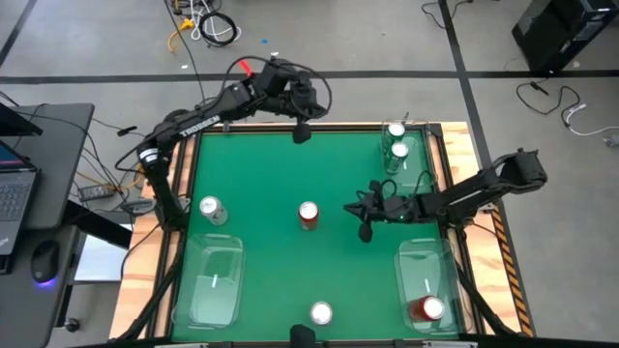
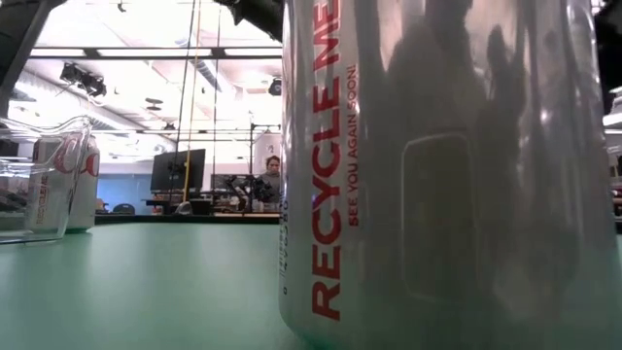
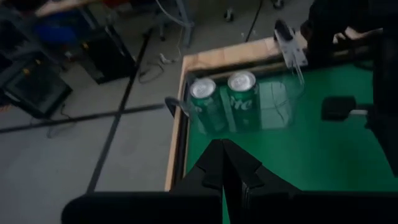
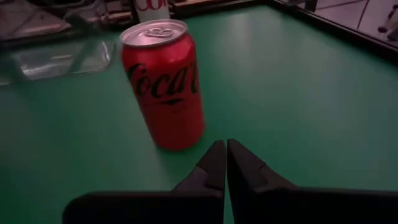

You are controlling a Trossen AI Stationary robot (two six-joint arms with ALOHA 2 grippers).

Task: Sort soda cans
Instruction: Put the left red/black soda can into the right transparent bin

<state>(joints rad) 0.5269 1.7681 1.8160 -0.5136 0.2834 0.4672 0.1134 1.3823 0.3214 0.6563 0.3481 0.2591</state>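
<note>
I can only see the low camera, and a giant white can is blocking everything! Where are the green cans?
Observer: The two green cans stand side by side in a clear tray at the table's far right corner.
Operator: Is any red can not in a tray?
Observer: Yes, one red can stands in the middle of the table, right in front of the right gripper, which is shut.
Operator: What about the other arm?
Observer: The left gripper is shut too, up over the far edge of the table, holding nothing.
</note>
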